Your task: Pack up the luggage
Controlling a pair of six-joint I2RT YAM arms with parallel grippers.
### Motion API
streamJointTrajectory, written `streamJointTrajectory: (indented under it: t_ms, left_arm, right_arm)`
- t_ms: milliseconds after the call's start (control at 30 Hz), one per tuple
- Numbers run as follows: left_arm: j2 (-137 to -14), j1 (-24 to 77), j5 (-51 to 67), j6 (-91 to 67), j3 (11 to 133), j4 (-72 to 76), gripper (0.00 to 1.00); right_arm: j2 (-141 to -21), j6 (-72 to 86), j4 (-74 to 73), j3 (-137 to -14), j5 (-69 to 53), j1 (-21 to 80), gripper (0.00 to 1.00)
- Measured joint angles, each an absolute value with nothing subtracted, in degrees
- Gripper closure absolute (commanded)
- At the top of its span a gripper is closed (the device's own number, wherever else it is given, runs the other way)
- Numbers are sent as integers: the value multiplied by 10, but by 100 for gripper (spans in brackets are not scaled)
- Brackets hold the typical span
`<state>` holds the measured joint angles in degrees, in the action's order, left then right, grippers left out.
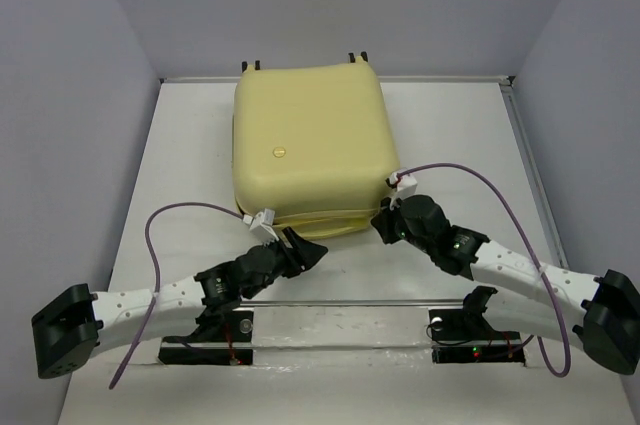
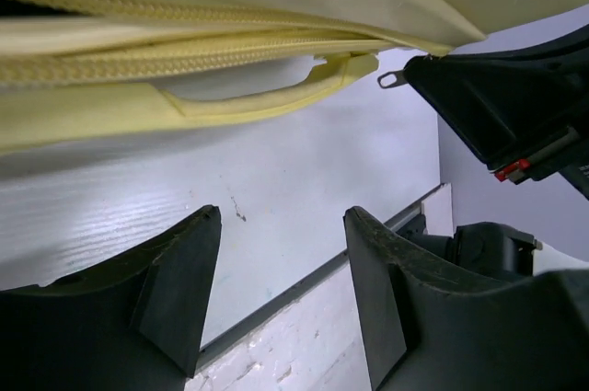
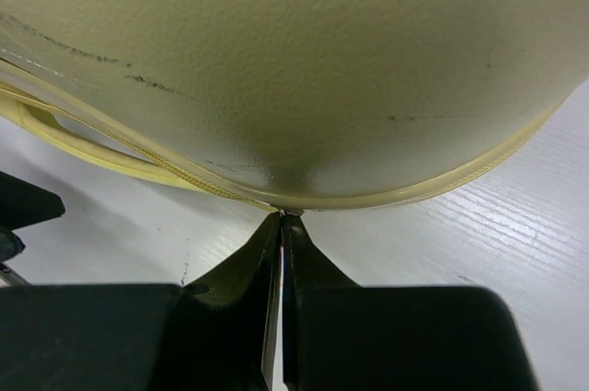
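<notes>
The luggage (image 1: 310, 135) is a pale yellow hard-shell suitcase lying flat, lid down but still partly unzipped, at the table's middle back, with a round emblem (image 1: 279, 153) on top. My left gripper (image 1: 318, 250) is open and empty just in front of its near edge. In the left wrist view the left gripper (image 2: 281, 216) sits below the zipper line and the yellow side handle (image 2: 267, 97). My right gripper (image 1: 381, 220) is at the near right corner. In the right wrist view the right gripper (image 3: 282, 218) is shut on a small metal zipper pull (image 3: 290, 213) at the seam of the luggage (image 3: 304, 69).
Black caster wheels (image 1: 358, 57) stick out at the suitcase's far side, near the back wall. A metal rail (image 1: 350, 302) runs along the table's near edge between the arm bases. Grey walls stand on the left, right and back.
</notes>
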<state>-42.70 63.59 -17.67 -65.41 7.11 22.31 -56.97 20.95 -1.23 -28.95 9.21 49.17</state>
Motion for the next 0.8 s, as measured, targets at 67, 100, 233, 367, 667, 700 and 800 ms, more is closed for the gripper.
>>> streamJointTrajectory:
  t_ms: [67, 100, 233, 367, 667, 700, 800]
  left_arm:
    - [-442, 648, -188, -669, 74, 223, 19]
    - [-446, 650, -194, -677, 75, 224, 18]
    - [-451, 653, -236, -697, 75, 236, 14]
    - [-488, 653, -282, -707, 86, 257, 17]
    - [-613, 660, -322, -722, 129, 297, 46]
    - [-625, 661, -328, -724, 131, 301, 50]
    - [-653, 663, -335, -727, 141, 308, 55]
  right_arm:
    - [-569, 209, -12, -289, 91, 491, 93]
    - [-569, 210, -13, -289, 90, 491, 93]
    - [-562, 213, -13, -288, 79, 491, 93]
    - [-554, 219, -5, -279, 72, 491, 93]
    - [-516, 230, 8, -254, 52, 491, 93]
    - [-513, 230, 8, -253, 48, 491, 93]
    - [-512, 231, 9, -252, 41, 490, 93]
